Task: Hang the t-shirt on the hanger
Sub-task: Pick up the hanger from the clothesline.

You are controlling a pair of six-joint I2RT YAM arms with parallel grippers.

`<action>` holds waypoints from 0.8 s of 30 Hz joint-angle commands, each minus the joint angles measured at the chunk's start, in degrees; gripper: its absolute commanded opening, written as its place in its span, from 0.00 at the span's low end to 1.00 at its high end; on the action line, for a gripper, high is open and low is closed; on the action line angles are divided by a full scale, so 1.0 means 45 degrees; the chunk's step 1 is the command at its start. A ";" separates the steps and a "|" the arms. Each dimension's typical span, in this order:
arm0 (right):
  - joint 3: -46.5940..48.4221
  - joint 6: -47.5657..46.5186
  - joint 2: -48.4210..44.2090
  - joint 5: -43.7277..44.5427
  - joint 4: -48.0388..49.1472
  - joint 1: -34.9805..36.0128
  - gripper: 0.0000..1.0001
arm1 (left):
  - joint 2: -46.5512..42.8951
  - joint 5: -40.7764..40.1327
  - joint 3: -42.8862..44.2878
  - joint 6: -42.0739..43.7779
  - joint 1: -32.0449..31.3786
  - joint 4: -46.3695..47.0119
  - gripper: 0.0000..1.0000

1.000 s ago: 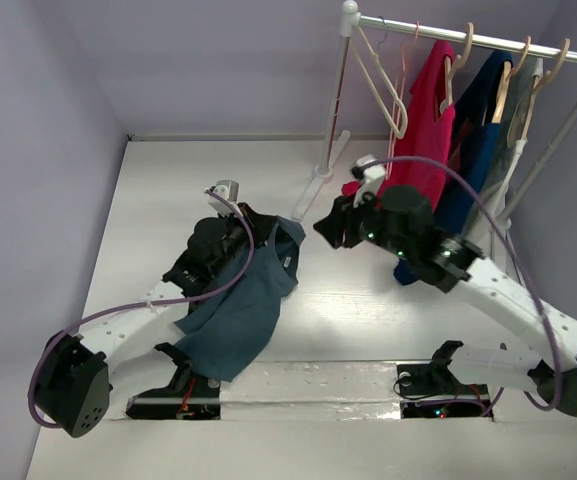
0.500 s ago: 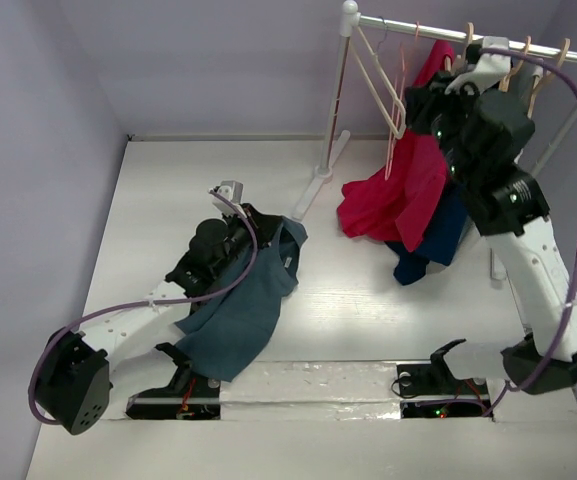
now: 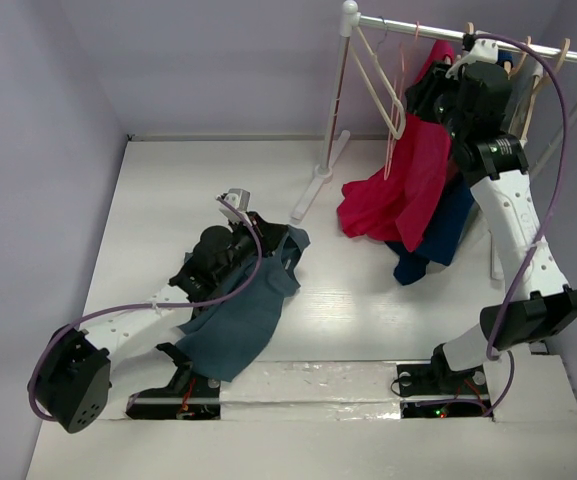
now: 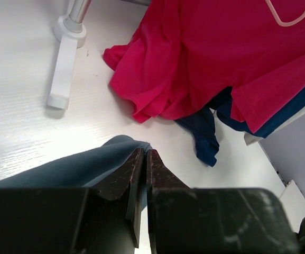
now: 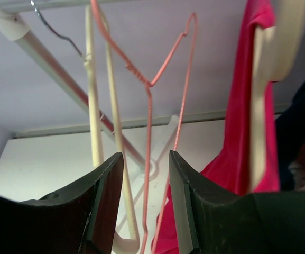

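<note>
The slate-blue t-shirt (image 3: 246, 308) lies crumpled on the table at the left. My left gripper (image 3: 271, 240) is shut on its upper edge; the pinched fold (image 4: 110, 153) shows in the left wrist view between my closed jaws (image 4: 145, 154). The thin pale-pink hanger (image 3: 404, 75) hangs on the rail at the upper right. In the right wrist view its rods (image 5: 148, 121) run down between my open right gripper's fingers (image 5: 146, 159). My right gripper (image 3: 423, 92) is raised at the rail, just right of the pink hanger, open around it without gripping.
A cream-white plastic hanger (image 3: 380, 80) hangs just left of the pink one. A red t-shirt (image 3: 408, 185) and a navy t-shirt (image 3: 443, 225) hang on tan wooden hangers (image 3: 516, 65) from the white rail (image 3: 478, 38). The rack's post and foot (image 3: 318, 180) stand mid-table.
My right arm rose from the table's middle up to the rail and closed in on the pink hanger. My left gripper kept hold of the t-shirt, shifting slightly right and toward me.
</note>
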 commanded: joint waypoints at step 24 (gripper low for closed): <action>-0.0385 0.0338 0.1408 -0.0158 0.1878 -0.0014 0.35 | -0.0027 0.0157 -0.0006 0.0304 -0.0042 0.0681 0.00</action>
